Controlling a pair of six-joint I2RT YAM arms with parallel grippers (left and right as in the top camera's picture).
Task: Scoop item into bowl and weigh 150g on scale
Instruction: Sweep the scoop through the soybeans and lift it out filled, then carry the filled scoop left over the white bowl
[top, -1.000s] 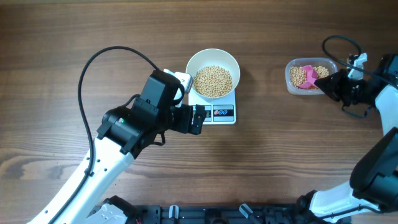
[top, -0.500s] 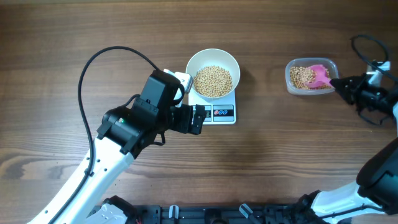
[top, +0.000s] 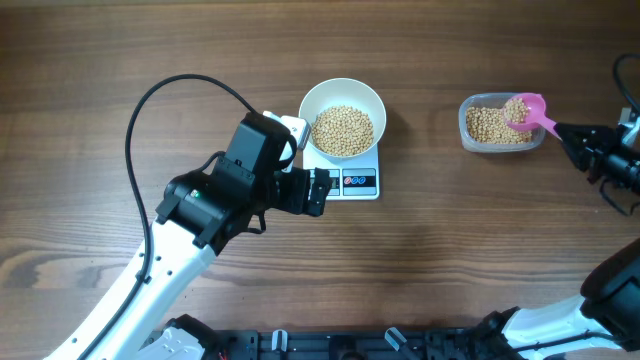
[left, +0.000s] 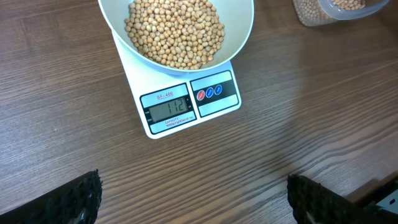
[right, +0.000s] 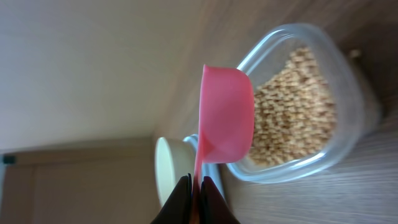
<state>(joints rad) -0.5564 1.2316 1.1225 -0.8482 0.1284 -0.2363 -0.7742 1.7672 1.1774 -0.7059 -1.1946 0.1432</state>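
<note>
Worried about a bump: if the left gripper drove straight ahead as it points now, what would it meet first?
Most likely the scale, at its display end; the bowl sits just beyond. How high the left gripper rides is unclear, so it might skim over.

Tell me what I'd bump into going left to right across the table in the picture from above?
Bowl → tub → right gripper, which holds the scoop.

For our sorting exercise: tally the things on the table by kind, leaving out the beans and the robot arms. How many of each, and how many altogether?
white bowl: 1
digital kitchen scale: 1
clear plastic tub: 1
pink scoop: 1
Total: 4
</note>
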